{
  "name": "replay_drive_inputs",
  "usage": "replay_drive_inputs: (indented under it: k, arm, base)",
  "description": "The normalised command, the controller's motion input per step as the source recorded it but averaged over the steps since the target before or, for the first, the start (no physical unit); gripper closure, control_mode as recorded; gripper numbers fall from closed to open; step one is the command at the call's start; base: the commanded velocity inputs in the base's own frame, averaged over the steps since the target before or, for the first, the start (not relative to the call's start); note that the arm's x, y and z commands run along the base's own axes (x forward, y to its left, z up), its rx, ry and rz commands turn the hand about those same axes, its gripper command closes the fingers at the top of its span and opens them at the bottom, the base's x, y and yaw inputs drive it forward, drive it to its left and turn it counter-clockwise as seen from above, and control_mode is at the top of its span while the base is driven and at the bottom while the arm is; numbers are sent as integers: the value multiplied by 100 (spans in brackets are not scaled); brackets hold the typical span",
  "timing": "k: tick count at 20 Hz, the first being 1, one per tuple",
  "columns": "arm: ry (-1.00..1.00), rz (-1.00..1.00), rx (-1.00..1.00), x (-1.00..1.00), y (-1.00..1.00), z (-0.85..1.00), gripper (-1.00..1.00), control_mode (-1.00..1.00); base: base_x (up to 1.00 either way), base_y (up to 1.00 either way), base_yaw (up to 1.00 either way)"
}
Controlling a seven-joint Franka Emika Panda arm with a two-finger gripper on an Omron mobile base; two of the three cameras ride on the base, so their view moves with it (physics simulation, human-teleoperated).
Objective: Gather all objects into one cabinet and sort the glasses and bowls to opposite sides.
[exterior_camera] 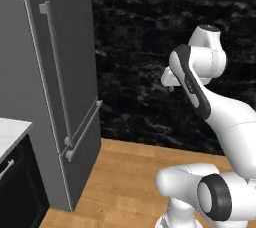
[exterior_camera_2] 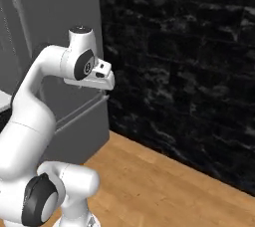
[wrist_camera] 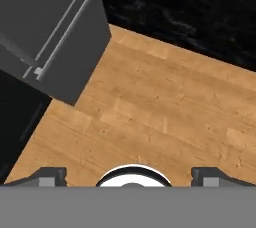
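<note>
Over wood floor (wrist_camera: 165, 107), hand (wrist_camera: 129, 174) wide, empty

A grey fridge (exterior_camera: 55, 87) stands on the wooden plank floor (wrist_camera: 165, 112) against the black wall (exterior_camera_2: 189, 71).

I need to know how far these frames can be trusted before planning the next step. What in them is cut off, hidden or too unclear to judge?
- Fridge: its top and left side run off the edge in the left base view.
- Counter: a corner alone shows; the rest is cut by the left edge.
- Tool: its open fingertips barely rise above the hand view's bottom edge.
- Black cabinet: too dark to read in the hand view.
</note>
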Motion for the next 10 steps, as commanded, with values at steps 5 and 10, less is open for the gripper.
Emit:
replay_drive_inputs:
  k: [5,10]
  arm:
    - [0,0,0,0,0,0,-100,100]
    - [0,0,0,0,0,0,-100,100]
  base:
    - [-14,0,100]
    - [-12,0,100]
